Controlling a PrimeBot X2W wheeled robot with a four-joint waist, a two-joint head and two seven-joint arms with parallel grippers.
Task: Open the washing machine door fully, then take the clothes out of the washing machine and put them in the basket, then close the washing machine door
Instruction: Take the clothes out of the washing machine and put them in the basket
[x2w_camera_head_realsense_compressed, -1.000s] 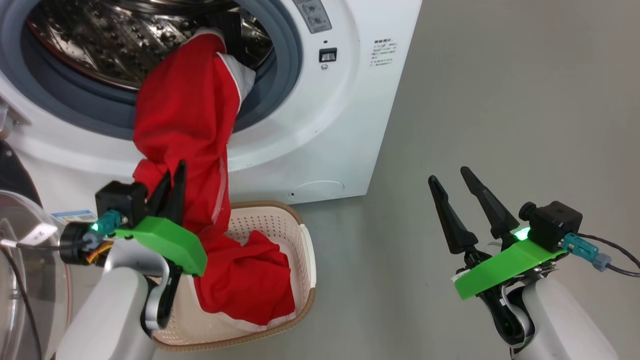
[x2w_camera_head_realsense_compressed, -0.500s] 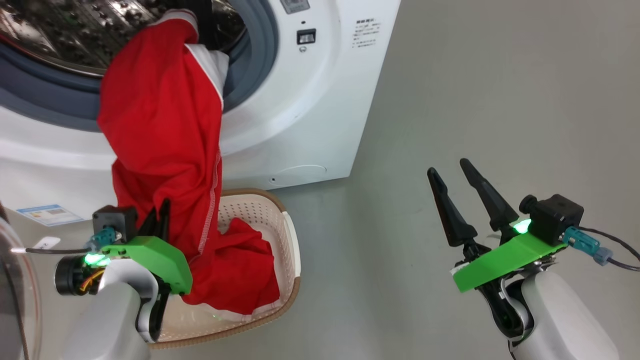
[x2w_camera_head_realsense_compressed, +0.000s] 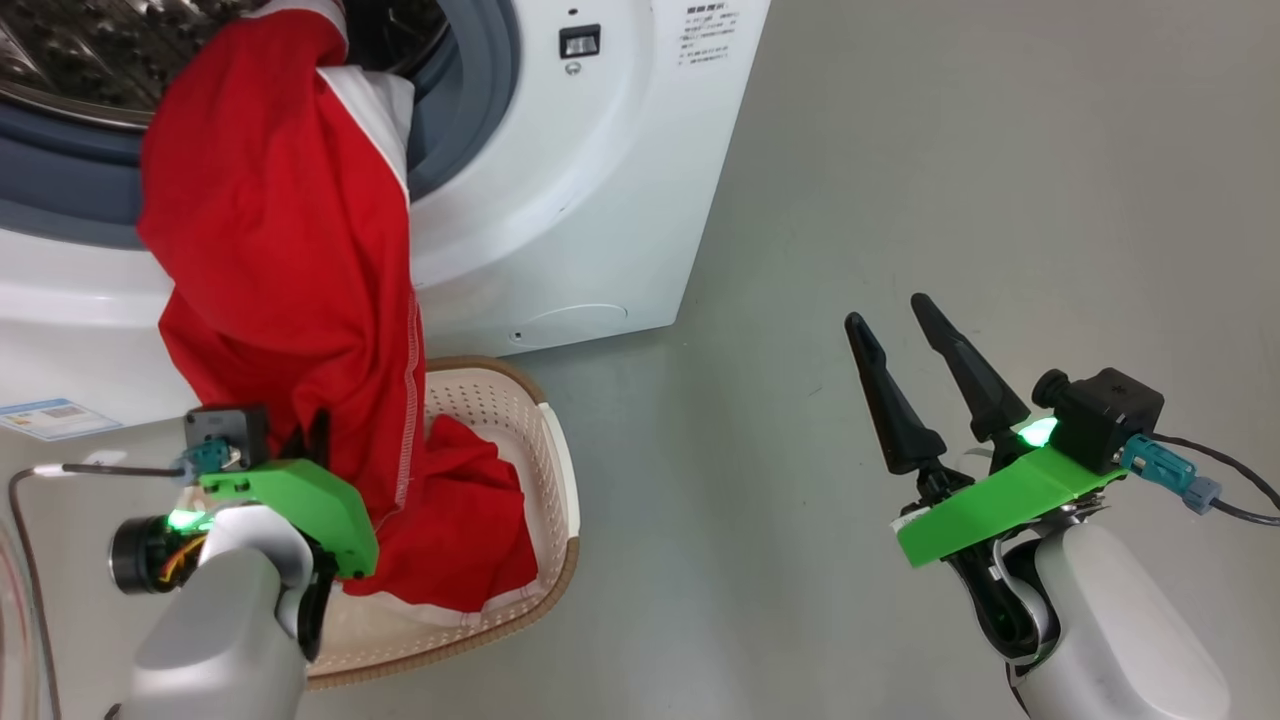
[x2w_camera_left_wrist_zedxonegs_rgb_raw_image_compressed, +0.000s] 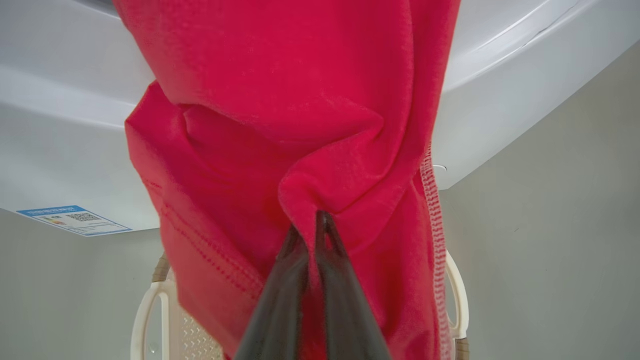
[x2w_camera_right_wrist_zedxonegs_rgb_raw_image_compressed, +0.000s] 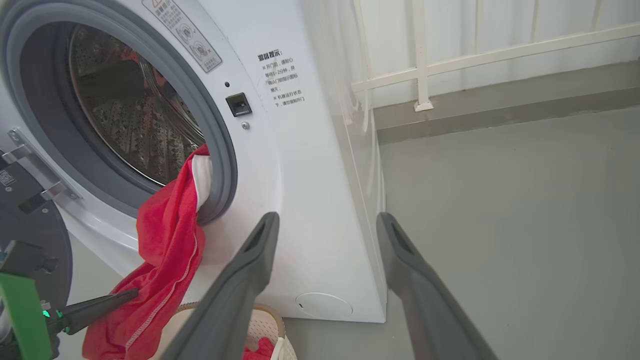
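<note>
The white washing machine (x2w_camera_head_realsense_compressed: 560, 200) stands with its drum mouth uncovered. Red clothes (x2w_camera_head_realsense_compressed: 270, 260) with a white trim band hang from the drum over the grey ring, and their lower end lies in the cream basket (x2w_camera_head_realsense_compressed: 545, 450) on the floor in front. My left gripper (x2w_camera_head_realsense_compressed: 318, 432) is shut on a fold of the clothes (x2w_camera_left_wrist_zedxonegs_rgb_raw_image_compressed: 300, 125) above the basket's near left side; the pinch (x2w_camera_left_wrist_zedxonegs_rgb_raw_image_compressed: 310, 222) is plain in the left wrist view. Off to the right, my right gripper (x2w_camera_head_realsense_compressed: 885, 315) hovers open over the floor, holding nothing. The washing machine door (x2w_camera_right_wrist_zedxonegs_rgb_raw_image_compressed: 30, 235) is swung open at the left.
Bare grey floor (x2w_camera_head_realsense_compressed: 950, 150) stretches to the right of the machine. A white railing and wall (x2w_camera_right_wrist_zedxonegs_rgb_raw_image_compressed: 450, 60) stand behind it. A blue label sticker (x2w_camera_head_realsense_compressed: 45, 415) is on the machine's lower front.
The head camera has shifted, sliding the machine up and left. My left gripper has come down with the clothes, lower against the basket. The right gripper stays open and still.
</note>
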